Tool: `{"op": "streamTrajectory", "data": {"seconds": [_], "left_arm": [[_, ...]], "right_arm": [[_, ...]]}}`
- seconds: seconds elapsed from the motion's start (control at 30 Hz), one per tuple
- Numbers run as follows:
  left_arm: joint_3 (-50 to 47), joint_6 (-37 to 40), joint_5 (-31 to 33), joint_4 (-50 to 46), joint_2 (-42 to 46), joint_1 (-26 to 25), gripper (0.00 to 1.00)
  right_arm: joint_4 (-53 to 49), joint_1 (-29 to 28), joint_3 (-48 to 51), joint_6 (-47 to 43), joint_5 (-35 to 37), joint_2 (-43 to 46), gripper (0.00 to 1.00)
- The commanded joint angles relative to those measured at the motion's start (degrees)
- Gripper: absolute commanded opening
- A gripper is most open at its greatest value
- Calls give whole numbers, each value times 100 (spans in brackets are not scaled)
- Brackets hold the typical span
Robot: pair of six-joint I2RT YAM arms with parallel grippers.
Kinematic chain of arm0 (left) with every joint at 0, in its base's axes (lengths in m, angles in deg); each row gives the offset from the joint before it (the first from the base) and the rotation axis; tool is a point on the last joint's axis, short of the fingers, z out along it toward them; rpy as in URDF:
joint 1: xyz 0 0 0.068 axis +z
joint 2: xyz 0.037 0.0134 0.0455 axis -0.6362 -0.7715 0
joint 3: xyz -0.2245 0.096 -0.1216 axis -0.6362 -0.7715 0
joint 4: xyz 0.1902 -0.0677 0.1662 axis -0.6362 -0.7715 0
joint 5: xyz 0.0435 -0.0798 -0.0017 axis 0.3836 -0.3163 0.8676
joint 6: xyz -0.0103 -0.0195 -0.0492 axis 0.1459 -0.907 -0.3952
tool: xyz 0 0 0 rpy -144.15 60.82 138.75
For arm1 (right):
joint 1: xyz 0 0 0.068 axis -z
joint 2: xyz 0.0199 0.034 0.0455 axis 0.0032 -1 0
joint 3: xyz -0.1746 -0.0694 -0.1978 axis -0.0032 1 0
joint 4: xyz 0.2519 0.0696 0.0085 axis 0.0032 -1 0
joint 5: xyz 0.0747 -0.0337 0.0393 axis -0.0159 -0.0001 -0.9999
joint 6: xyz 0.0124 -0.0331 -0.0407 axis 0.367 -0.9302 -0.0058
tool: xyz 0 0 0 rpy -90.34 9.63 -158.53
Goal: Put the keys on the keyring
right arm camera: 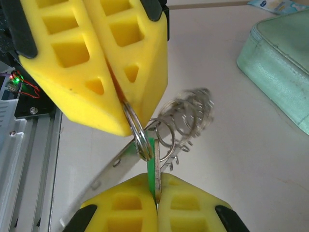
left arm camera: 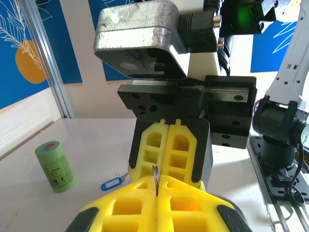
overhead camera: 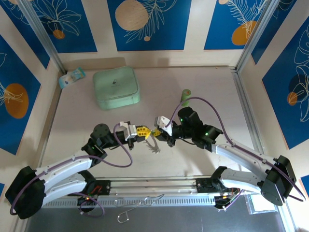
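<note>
Left claw pinched the keyring steady at frame centre so right claw, clamped on green key, could thread it.

We count one blue-headed key, one green-headed key (two keys altogether), one keyring, one mint case, one green cylinder.

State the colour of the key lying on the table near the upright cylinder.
Blue head; the key shows best in the left wrist view.

Label on the green cylinder is illegible (print too small).
</note>
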Motion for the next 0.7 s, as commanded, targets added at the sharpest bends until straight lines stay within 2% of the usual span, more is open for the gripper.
{"op": "streamTrajectory", "data": {"seconds": [0.0,0.43,0.67], "left_arm": [[114,167,-59,-160,148,-30,0],[126,465,163,-588,297,-30,0],[261,636,120,-1170,238,-22,0]], "right_arm": [[-192,-50,-269,-89,63,138,0],[-679,-48,-518,-407,610,234,0],[-719,-78,-628,-479,544,321,0]]}}
